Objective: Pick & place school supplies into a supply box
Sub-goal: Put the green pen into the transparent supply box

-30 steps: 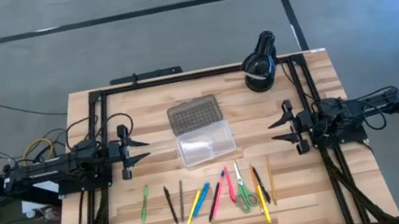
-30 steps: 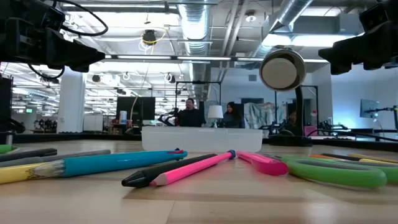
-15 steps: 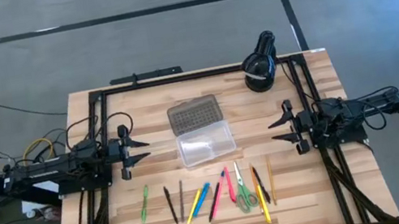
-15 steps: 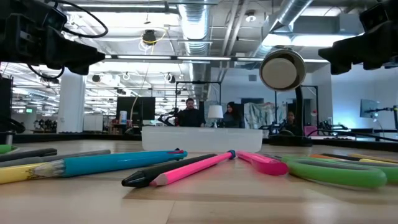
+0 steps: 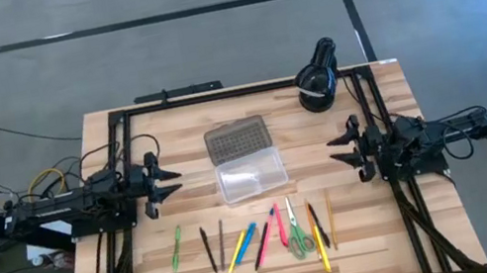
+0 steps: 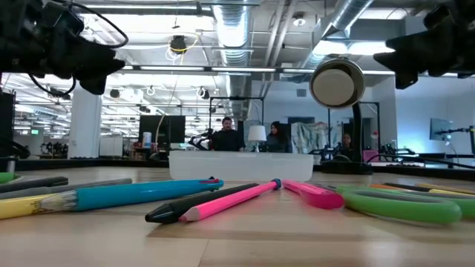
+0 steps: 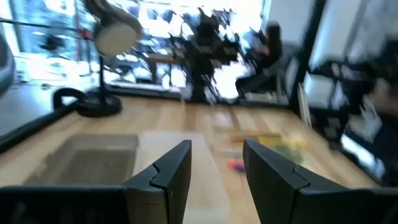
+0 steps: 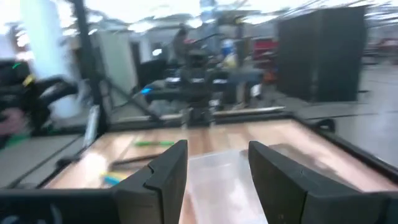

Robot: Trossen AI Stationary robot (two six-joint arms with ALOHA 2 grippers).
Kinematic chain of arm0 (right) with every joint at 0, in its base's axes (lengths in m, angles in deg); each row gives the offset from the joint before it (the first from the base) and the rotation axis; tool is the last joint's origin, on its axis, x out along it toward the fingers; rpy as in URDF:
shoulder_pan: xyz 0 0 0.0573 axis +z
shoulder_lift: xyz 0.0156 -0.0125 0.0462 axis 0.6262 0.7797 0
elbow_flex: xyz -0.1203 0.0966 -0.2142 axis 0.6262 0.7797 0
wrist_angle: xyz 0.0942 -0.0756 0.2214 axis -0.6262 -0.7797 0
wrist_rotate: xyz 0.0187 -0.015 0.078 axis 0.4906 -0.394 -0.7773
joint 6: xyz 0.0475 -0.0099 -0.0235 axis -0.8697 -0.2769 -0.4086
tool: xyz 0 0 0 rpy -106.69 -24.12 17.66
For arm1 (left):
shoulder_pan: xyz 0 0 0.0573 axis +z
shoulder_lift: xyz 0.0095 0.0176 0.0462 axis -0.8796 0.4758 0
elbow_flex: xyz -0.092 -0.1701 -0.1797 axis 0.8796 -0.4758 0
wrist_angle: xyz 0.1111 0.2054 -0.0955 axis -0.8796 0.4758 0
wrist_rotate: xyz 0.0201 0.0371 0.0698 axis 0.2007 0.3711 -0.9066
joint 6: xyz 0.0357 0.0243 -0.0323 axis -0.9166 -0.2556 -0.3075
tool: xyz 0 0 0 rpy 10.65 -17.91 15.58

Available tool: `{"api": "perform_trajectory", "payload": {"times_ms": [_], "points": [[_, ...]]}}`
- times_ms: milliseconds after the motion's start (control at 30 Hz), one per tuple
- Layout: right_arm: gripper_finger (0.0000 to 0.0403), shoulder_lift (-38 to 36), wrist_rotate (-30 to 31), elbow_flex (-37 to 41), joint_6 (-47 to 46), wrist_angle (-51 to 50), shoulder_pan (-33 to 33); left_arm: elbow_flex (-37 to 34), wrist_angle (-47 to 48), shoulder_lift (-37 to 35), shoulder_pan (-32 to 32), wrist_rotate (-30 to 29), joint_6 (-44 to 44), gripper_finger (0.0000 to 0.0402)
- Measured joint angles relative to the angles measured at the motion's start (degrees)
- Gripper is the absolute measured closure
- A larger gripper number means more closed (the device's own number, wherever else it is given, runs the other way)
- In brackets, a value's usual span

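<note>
The supply box lies open at the table's middle, its clear tray on the table and its grey dotted lid folded back toward the far edge. The school supplies lie in a row near the front edge: a green pen, dark pencils, yellow and blue pens, pink pens, green-handled scissors and orange and yellow pencils. My left gripper stands open left of the box, pointing level at it. My right gripper stands open right of the box. Both hold nothing.
A black round lamp stands at the far right corner. Black frame rails run along the table's far edge and both sides. Bare wood lies between the box and the row of supplies. People show in the room behind.
The left gripper has stayed in place, the right one has moved a little up and toward the far edge, and both have rolled a little about their own pointing lines. The right one has also turned slightly. Neither has opened or shut. The box and the supplies have not moved.
</note>
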Motion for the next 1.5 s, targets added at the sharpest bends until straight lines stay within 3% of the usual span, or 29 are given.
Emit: {"api": "perform_trajectory", "payload": {"times_ms": [100, 233, 500, 767, 1000, 1100, 1300, 1500], "points": [[0.0236, -0.02, 0.94, -0.06, 0.55, 5.76, -1.09, 0.39, -5.74, 0.02, 0.0, 1.12, 1.76, 0.0262], [0.0236, -0.02, -2.3, -0.24, 4.54, 12.29, -2.22, 2.77, -11.91, 1.51, -1.04, 5.24, -0.96, 0.0262], [0.0236, -0.02, -3.08, -5.36, 6.81, 8.81, -3.64, 11.45, -14.2, 7.52, -3.27, 1.26, -11.83, 0.0262], [0.0236, 1.94, -3.12, -10.04, 10.73, 5.38, -3.58, 21.02, -14.07, 22.58, -3.57, 1.52, -17.91, 0.0262], [0.0236, 9.29, -6.82, -10.84, 15.72, 18.44, -3.58, 30.57, -10.72, 35.49, -3.84, 5.41, -18.48, 0.0262], [0.0236, 13.22, -7.74, -13.11, 15.14, 17.06, -3.56, 34.94, -4.04, 40.33, -5.38, 2.48, -18.28, 0.0262], [0.0237, 24.05, -7.72, -16.46, 13.82, 14.73, -3.51, 41.64, 9.69, 48.93, -10.52, -10.21, -15.24, 0.0262], [0.0237, 34.85, -7.7, -19.72, 13.9, 14.88, -2.38, 45.49, 15.84, 54.86, -17.01, -17.57, -9.8, 0.0262]]}}
